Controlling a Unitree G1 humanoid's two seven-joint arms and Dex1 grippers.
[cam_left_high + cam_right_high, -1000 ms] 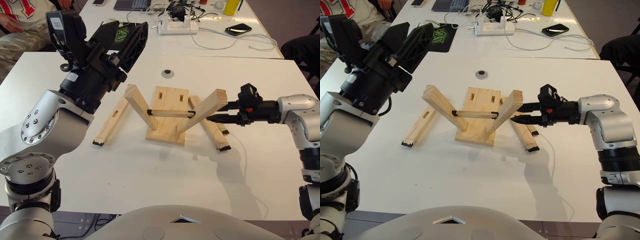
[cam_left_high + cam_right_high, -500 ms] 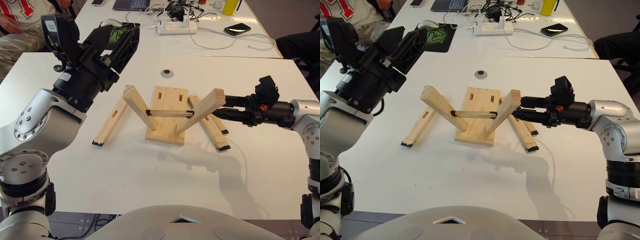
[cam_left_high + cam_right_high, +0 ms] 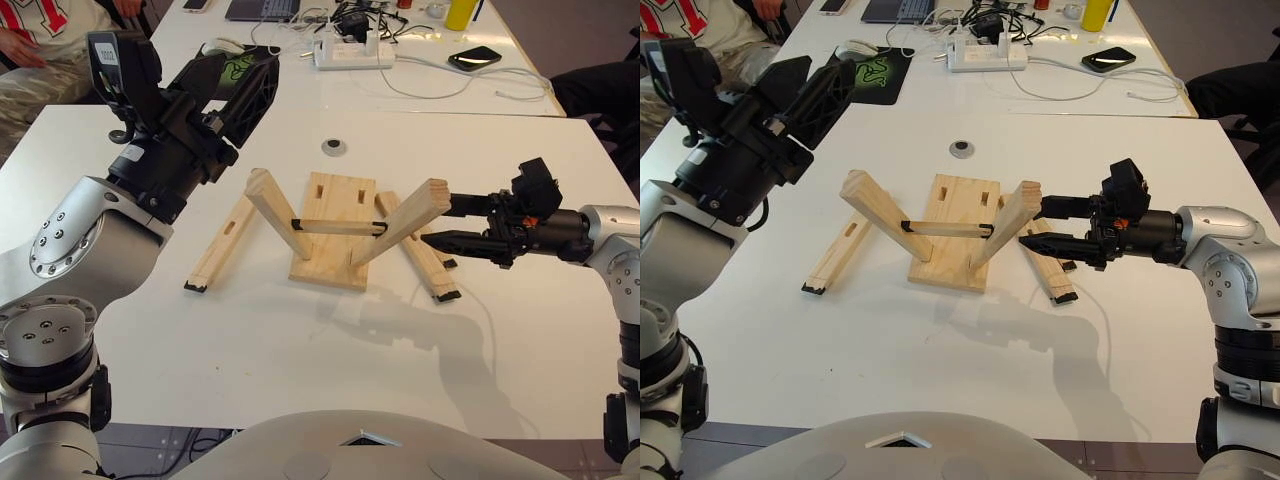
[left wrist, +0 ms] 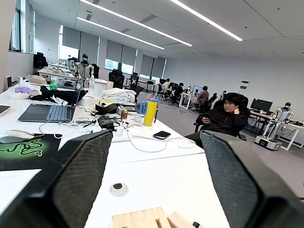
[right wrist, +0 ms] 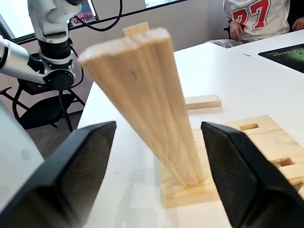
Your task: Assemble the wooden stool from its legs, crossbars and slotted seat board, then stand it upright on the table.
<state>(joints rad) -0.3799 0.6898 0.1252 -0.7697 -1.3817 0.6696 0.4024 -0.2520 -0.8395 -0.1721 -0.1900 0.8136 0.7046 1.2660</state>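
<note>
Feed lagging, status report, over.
Left hand open, raised. Right hand open at tilted pale wooden leg on slotted seat board. Loose wooden legs lie beneath.

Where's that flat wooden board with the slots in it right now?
The slotted seat board lies flat mid-table, under two tilted legs joined by a crossbar, with the right gripper just to its right.

Silver arms, black grippers
</note>
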